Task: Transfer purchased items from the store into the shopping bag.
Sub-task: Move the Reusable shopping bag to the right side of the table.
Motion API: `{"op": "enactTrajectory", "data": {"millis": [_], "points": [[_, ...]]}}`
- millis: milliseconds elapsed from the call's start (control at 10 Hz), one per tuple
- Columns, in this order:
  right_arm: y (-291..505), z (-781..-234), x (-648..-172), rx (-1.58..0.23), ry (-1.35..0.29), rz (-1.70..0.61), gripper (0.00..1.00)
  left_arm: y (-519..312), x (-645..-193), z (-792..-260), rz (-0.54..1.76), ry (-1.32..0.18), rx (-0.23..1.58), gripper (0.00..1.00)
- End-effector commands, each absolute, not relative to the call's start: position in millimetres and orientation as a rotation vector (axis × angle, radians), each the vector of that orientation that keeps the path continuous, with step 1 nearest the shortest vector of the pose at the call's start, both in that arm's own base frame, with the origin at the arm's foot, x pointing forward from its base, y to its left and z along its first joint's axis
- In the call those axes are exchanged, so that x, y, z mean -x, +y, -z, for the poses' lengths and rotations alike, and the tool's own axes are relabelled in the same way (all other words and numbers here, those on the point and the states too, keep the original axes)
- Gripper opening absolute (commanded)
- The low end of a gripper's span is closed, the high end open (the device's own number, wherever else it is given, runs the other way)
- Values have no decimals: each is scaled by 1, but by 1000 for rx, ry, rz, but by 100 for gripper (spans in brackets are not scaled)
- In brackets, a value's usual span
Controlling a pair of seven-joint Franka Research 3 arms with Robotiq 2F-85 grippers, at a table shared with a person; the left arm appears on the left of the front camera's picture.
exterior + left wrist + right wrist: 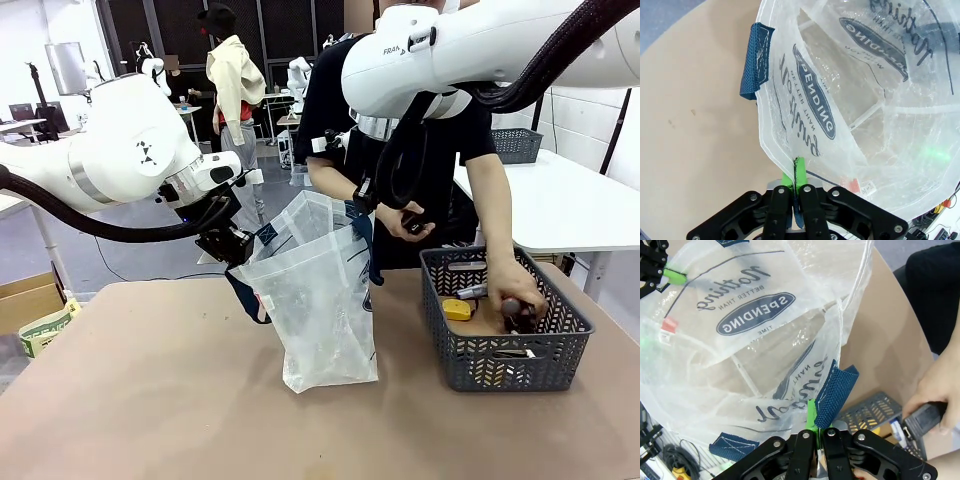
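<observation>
Left gripper [794, 172] and right gripper [819, 422] pinch the bag [320, 300] rim, mouth open at centre; the bag looks empty. One hand [405, 222] grips a black item [922, 420]; the other hand [522, 292] grasps another inside the basket [500, 370], lower right.

The front view looks across the table [150, 400] at the person [325, 110], fairly near. Both wrist views look down, close, into the open bag [865, 100] from opposite rims, sharing its inside.
</observation>
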State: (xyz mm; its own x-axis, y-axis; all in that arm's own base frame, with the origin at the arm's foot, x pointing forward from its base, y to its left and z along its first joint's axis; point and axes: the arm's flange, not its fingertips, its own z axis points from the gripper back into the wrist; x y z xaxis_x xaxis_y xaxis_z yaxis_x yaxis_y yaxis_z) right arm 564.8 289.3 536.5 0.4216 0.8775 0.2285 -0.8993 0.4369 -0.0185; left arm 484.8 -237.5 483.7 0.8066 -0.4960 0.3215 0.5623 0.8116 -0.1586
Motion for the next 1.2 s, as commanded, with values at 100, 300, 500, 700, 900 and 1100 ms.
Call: {"op": "enactTrajectory", "data": {"millis": [100,300,500,700,900,1100], "points": [[290,-536,-565,-113,-212,-1114,0,-237,-484,-482,571,-270,249,0],[290,-536,-565,-113,-212,-1114,0,-237,-484,-482,571,-270,249,0],[290,-536,-565,-113,-212,-1114,0,-237,-484,-482,571,-270,249,0],[290,-536,-565,-113,-212,-1114,0,-237,-484,-482,571,-270,249,0],[290,-536,-565,-113,-212,-1114,0,-237,-484,-482,571,-270,249,0],[290,-536,-565,-113,-212,-1114,0,-237,-484,-482,571,-270,249,0]]}}
